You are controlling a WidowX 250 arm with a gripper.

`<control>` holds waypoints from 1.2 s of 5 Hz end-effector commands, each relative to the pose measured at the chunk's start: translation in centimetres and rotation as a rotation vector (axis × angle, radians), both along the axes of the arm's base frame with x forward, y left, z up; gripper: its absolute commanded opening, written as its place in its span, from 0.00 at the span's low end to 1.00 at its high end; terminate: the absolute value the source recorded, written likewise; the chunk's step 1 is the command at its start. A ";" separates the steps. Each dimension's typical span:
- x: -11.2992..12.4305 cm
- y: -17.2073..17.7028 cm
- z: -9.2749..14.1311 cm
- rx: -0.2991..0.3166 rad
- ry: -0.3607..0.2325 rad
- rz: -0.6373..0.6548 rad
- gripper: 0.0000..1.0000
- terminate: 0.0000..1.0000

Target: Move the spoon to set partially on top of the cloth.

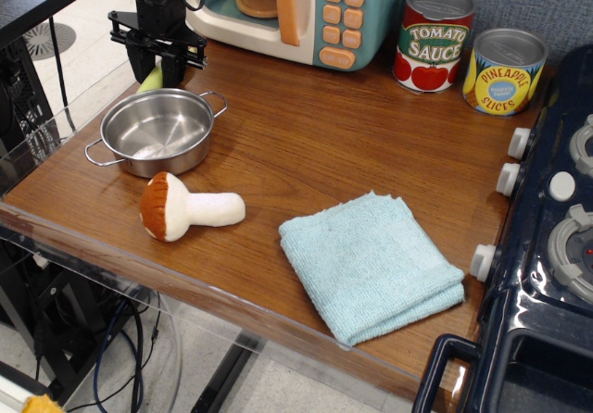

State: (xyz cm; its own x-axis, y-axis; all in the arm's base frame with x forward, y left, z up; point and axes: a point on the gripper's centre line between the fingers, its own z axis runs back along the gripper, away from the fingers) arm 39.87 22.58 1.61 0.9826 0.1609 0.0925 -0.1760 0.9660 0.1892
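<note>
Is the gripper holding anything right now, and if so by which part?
It cannot be told. The black gripper has its fingers around the yellow-green plastic handle of the spoon, behind the steel pot, but whether they have closed on it is unclear.

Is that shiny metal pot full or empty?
Empty. The pot stands upright on the table, and its bare steel bottom shows, with nothing inside.

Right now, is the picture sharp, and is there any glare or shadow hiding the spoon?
In the observation.image view, focus is sharp across the table; the steel pot shows bright reflections but stays readable. The gripper and the pot cover most of the spoon, leaving only a yellow-green bit of handle; the cloth is evenly lit.
</note>
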 end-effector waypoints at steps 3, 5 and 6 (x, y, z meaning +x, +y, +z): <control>0.3 -0.3 4.7 0.041 -0.099 -0.010 0.00 0.00; -0.9 -0.2 9.6 0.102 -0.208 0.044 0.00 0.00; -1.8 -1.2 12.2 0.115 -0.262 0.036 0.00 0.00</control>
